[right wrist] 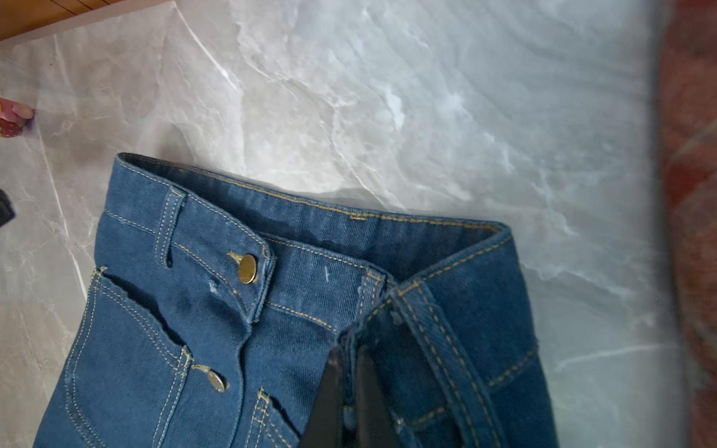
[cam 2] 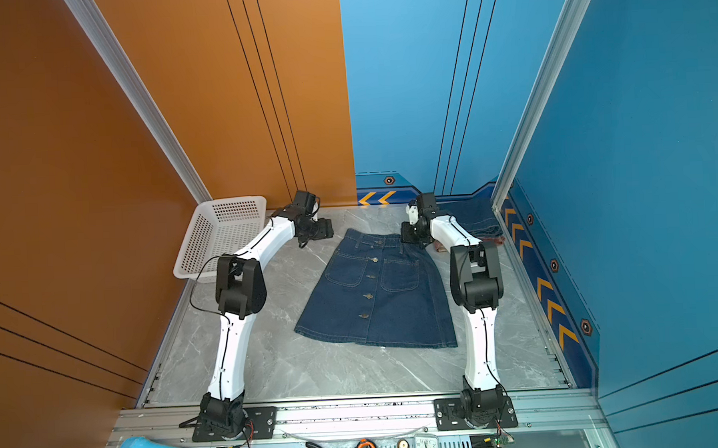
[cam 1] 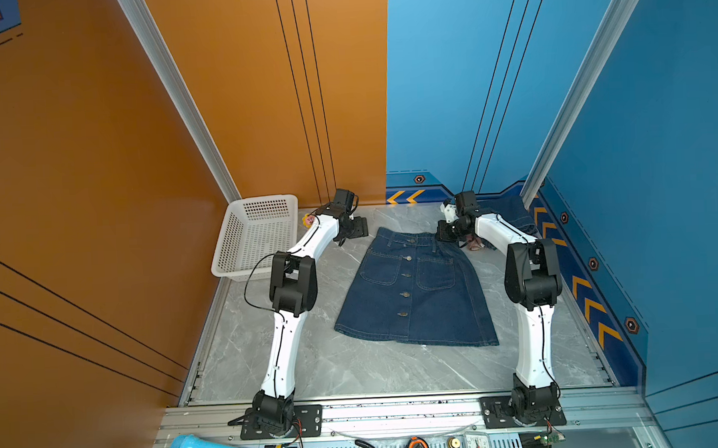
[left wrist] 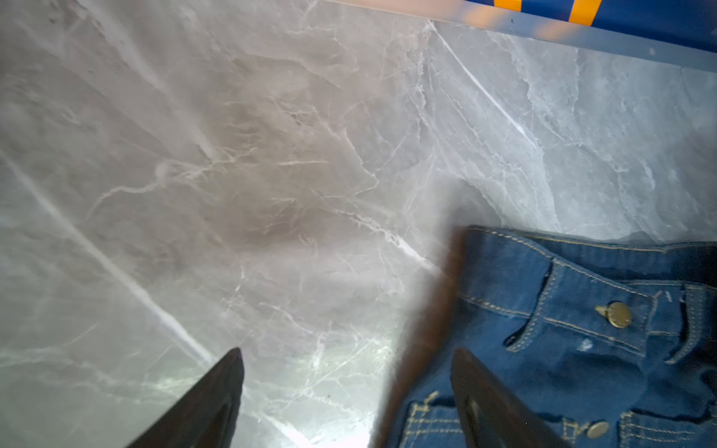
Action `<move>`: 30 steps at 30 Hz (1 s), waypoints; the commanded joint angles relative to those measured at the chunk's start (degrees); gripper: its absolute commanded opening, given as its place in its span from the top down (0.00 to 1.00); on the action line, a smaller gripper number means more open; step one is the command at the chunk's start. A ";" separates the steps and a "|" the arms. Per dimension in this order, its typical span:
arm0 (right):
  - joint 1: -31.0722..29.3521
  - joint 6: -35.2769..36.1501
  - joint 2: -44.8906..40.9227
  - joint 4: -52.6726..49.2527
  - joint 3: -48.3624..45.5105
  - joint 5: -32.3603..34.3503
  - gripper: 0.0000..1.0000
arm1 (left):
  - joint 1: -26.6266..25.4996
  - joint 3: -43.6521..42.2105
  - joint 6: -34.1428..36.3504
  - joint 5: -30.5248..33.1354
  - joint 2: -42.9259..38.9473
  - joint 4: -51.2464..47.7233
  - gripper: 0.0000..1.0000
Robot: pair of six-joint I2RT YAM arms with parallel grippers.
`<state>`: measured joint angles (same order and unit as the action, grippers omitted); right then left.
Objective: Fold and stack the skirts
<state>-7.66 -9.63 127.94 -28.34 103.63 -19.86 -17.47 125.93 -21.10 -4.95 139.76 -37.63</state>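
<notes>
A dark blue denim skirt with brass front buttons and two patch pockets [cam 1: 414,289] lies spread flat, front up, in the middle of a grey marble-patterned tabletop [cam 1: 355,370]. Its waistband is at the far end and its wider hem is nearest the arm bases. The right gripper [right wrist: 349,351] is at the waistband's right corner, its black fingers pressed together on a raised fold of denim next to a belt loop. The left gripper [left wrist: 348,351] is at the waistband's left corner with its fingers spread wide apart, one over the denim and the other over bare marble; neither touches the denim, but whether either touches the marble cannot be told. Beyond the skirt's far right corner, against the blue wall, lies a second dark blue denim skirt [cam 1: 511,216], bunched. A strip of red, cream and tan plaid cloth [cam 1: 477,243] peeks out beside the right arm. A white perforated plastic basket [cam 1: 258,237] sits well to the left of the skirt, by the orange wall.
</notes>
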 commanded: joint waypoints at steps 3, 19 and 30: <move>-1.26 2.46 0.05 -2.16 1.44 2.93 1.00 | -2.61 3.86 -1.75 -4.39 3.08 -2.45 0.15; -5.74 2.11 -7.41 -1.12 -0.19 0.92 1.00 | -3.58 4.50 -4.84 -5.47 5.10 -4.65 1.00; -3.75 -2.37 -15.13 1.41 -8.34 -0.18 1.00 | 0.95 -25.74 -4.90 0.90 -20.46 1.65 1.00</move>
<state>-12.91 -9.93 112.95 -27.97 96.99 -19.29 -17.89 105.43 -25.39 -7.01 126.21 -38.96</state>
